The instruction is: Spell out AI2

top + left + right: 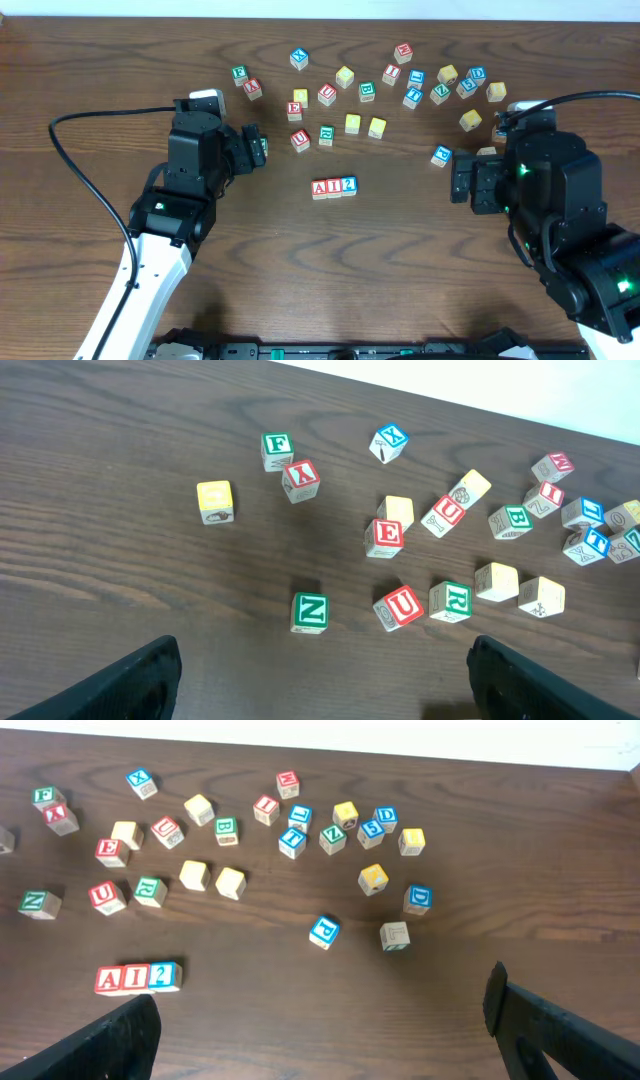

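Observation:
Three light-wood cubes stand touching in a row on the table: the red "A" cube [319,188], the red "I" cube [334,187] and the blue "2" cube [349,185]. In the right wrist view they read A [108,979], I [135,977], 2 [163,975] at the lower left. My left gripper [258,148] is open and empty, up and to the left of the row. My right gripper [458,180] is open and empty, to the right of the row. The row is out of the left wrist view.
Many loose letter cubes lie scattered across the far half of the table, among them a green "Z" cube [309,611], a red "U" cube [399,606], plain yellow cubes [377,127] and a blue cube [441,155] near my right gripper.

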Robot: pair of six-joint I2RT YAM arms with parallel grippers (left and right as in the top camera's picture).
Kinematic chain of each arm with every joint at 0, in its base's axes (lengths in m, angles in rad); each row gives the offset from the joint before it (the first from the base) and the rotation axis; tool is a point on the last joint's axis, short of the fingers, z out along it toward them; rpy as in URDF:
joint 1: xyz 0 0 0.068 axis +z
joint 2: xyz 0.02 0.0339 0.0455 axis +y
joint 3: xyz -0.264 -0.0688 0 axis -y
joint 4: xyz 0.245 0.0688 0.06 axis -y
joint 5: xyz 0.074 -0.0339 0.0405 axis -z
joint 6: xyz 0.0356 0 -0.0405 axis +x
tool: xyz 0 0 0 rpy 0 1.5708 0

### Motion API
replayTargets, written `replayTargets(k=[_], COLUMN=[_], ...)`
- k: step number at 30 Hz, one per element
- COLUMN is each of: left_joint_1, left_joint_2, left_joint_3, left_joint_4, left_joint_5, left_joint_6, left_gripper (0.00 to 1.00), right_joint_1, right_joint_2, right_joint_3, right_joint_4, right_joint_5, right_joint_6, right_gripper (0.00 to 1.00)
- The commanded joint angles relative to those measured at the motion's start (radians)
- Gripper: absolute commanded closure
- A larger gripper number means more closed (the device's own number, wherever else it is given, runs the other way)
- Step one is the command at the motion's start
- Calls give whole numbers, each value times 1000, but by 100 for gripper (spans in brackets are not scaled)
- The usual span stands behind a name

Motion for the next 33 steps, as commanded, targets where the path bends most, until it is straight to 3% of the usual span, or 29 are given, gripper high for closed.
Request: replayTargets(k=[1, 33], left_joint_1=[3, -2], left_joint_2=[-11, -42], left_joint_3=[27, 23], left_joint_4=[-3, -54], left_joint_5=[-13, -18], left_joint_6=[17, 21], left_gripper=[10, 10], right_joint_1=[-2, -2], right_joint_2=[5, 5], right_joint_3=[11, 11], right_joint_4=[-4, -5], right_joint_5=[11, 11], right_joint_6=[-11, -11], right_gripper=[1, 1])
